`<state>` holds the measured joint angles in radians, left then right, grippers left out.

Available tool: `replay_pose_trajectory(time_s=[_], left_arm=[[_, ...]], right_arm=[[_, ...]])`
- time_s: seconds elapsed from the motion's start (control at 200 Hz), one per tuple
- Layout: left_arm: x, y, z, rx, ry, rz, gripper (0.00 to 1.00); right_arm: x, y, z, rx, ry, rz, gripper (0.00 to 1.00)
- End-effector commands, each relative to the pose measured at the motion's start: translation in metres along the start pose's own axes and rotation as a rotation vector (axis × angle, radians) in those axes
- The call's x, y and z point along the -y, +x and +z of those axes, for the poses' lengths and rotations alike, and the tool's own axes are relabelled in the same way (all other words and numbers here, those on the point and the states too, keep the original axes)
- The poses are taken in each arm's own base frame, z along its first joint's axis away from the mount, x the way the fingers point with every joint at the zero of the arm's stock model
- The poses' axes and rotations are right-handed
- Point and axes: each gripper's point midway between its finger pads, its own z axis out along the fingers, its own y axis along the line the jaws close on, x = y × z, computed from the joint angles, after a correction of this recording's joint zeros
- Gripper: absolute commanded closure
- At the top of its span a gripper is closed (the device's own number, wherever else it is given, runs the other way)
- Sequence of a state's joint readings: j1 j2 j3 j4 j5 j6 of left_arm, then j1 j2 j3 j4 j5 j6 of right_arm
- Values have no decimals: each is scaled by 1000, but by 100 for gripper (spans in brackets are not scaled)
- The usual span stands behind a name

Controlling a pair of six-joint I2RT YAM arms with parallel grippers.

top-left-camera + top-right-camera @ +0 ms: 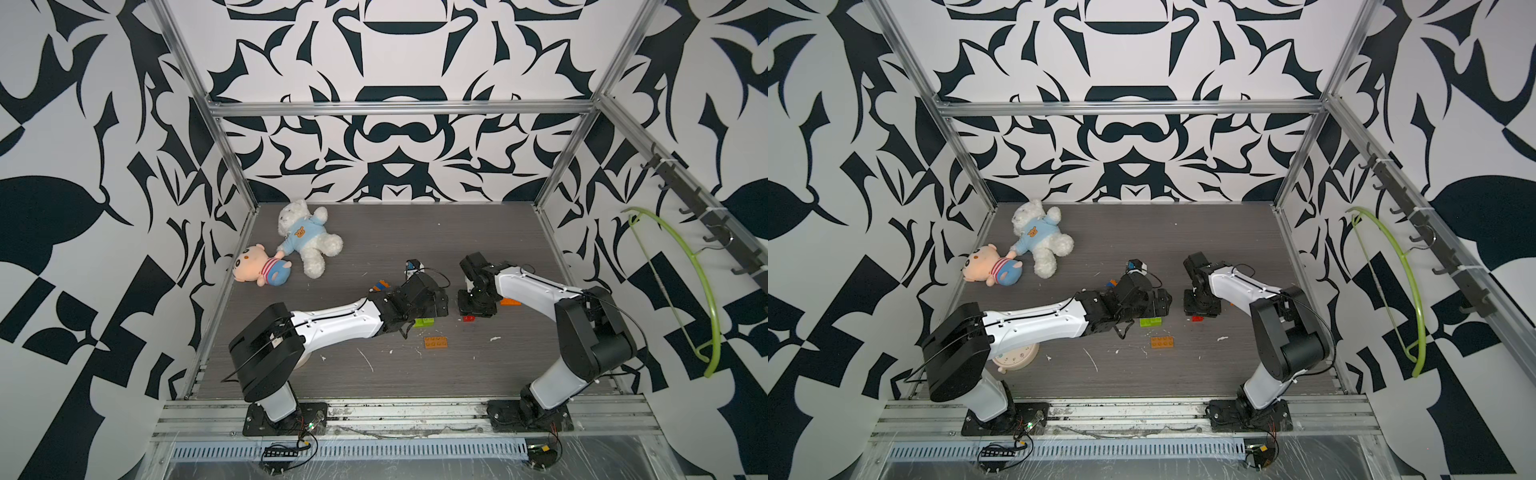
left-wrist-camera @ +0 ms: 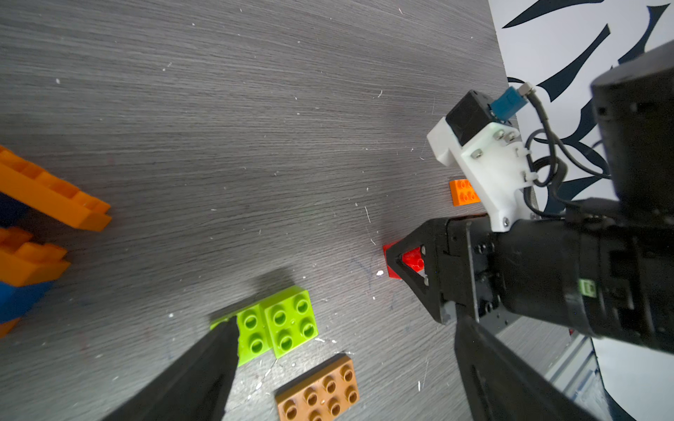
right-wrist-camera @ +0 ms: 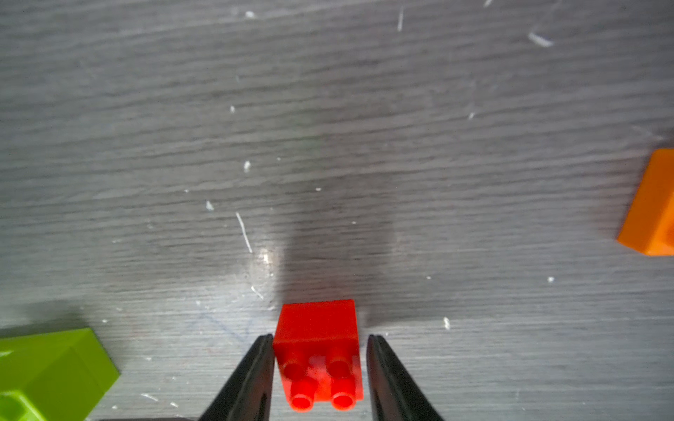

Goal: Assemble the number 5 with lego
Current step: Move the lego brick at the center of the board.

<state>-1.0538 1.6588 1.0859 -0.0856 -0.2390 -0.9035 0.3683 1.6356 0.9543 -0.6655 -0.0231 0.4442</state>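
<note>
Jaws of the right gripper (image 3: 320,338) stand slightly parted astride a small red lego brick (image 3: 315,320) on the grey table (image 3: 328,145), one finger touching its side and a sliver of table showing at the other. The left gripper (image 2: 343,322) hangs wide open and empty over the lime green brick (image 2: 288,324), beside the brown brick (image 2: 321,390). A clean pick likely calls for centring both fingers on the red brick's flat sides and closing squarely, lest it twist, before any carry toward the orange-and-blue stack (image 1: 384,286).
</note>
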Motion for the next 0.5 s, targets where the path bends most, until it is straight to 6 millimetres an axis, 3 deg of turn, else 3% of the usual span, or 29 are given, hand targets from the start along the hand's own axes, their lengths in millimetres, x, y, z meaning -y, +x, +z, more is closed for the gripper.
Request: replay_pose_trajectory(time_s=[0.0,0.29,0.495], left_arm=[[5,-2,-1,0,20,-5,1],[3,-1,-1,0,13,-6,1],[5,0,1,-8,16,-2,1]], right_arm=[[2,-1,0,-9,27,-31,55],[2,3,-1,-15,20,-36,58],[2,1,-7,1,19,-38,51]])
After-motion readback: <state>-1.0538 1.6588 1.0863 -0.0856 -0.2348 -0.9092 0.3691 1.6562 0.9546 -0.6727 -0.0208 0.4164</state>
